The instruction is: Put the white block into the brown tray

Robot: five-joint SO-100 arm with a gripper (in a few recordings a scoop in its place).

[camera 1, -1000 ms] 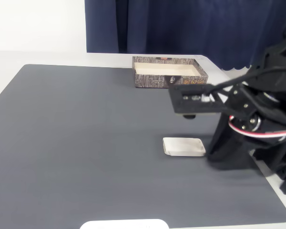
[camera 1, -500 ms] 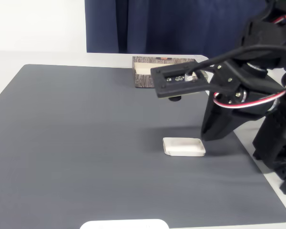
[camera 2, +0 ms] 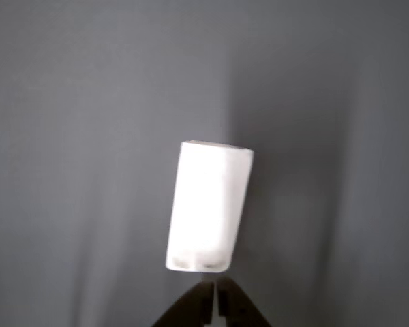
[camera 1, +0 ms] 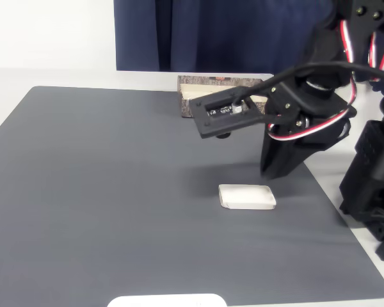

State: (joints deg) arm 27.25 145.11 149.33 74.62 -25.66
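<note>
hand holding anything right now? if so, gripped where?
Nothing held. The hand is shut and empty, its tips together just short of the white block, which lies flat on the grey mat, apart from the brown tray.

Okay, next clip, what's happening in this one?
A black robot arm hangs over a grey mat with nothing in its gripper; in the wrist view the fingertips sit together just short of the white block. The block lies flat on the mat, untouched. The brown tray waits at the mat's far edge, partly hidden behind the arm.
</note>
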